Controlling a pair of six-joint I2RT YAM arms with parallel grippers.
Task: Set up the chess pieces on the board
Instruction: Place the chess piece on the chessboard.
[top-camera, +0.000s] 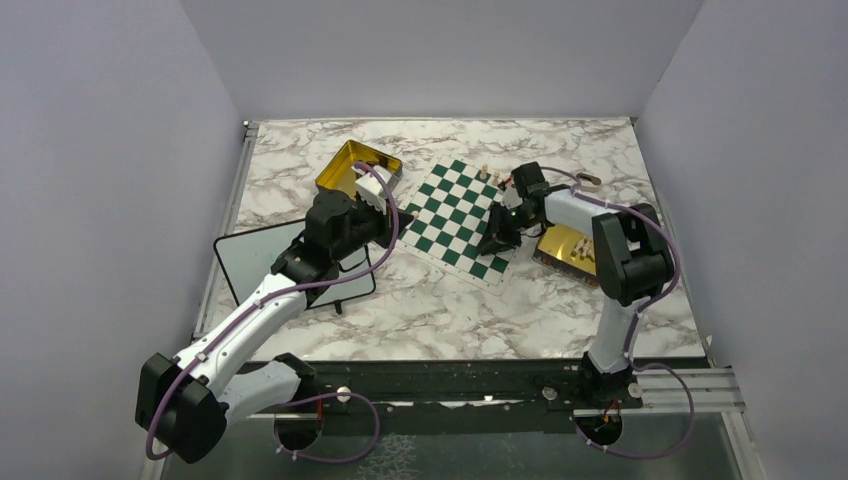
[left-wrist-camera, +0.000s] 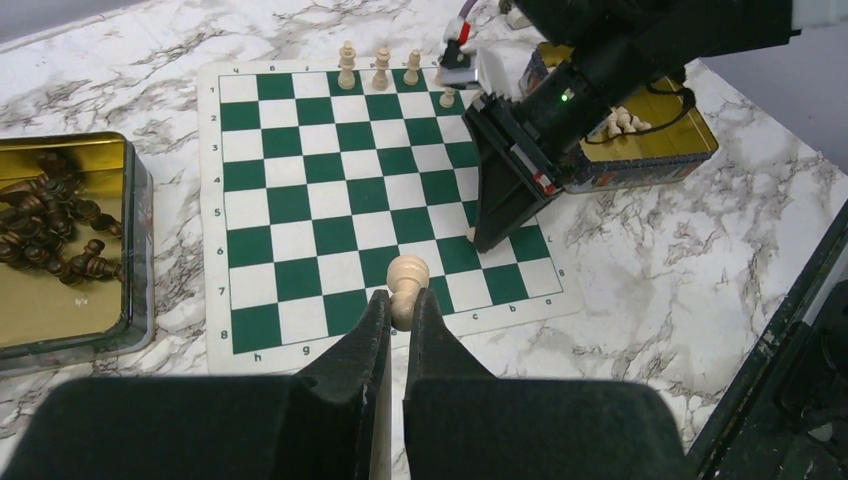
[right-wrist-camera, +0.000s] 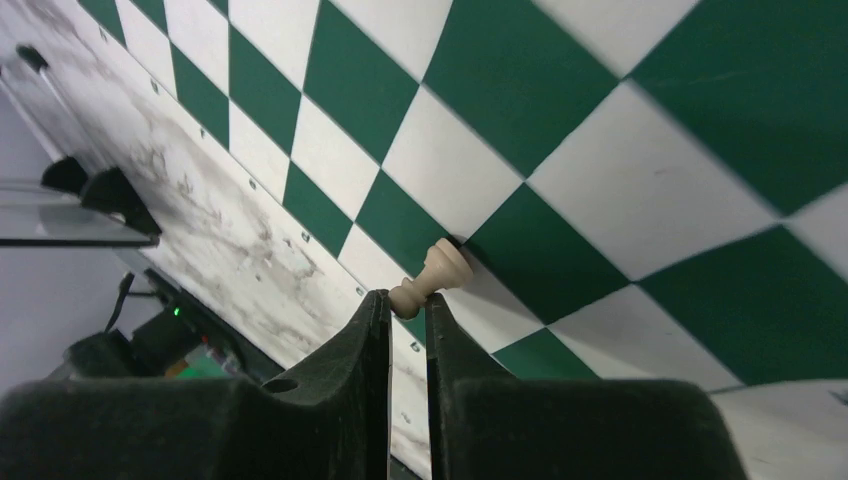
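Observation:
The green-and-white board (top-camera: 458, 215) lies mid-table and also shows in the left wrist view (left-wrist-camera: 300, 190). My left gripper (left-wrist-camera: 398, 300) is shut on a beige pawn (left-wrist-camera: 406, 278), held above the board's near edge. In the top view it (top-camera: 385, 205) is by the board's left corner. My right gripper (right-wrist-camera: 407, 298) is shut on the head of another beige pawn (right-wrist-camera: 436, 272), which is tilted with its base touching a white square near the board's edge. In the top view it (top-camera: 494, 238) is at the board's right side. Three tall beige pieces (left-wrist-camera: 381, 68) and a pawn (left-wrist-camera: 447, 97) stand on the far rows.
A gold tin of dark pieces (left-wrist-camera: 60, 240) sits left of the board, under my left arm in the top view (top-camera: 350, 165). A gold tin of beige pieces (left-wrist-camera: 640, 120) (top-camera: 565, 248) sits right of the board. A black-framed whiteboard (top-camera: 270, 265) lies at the left.

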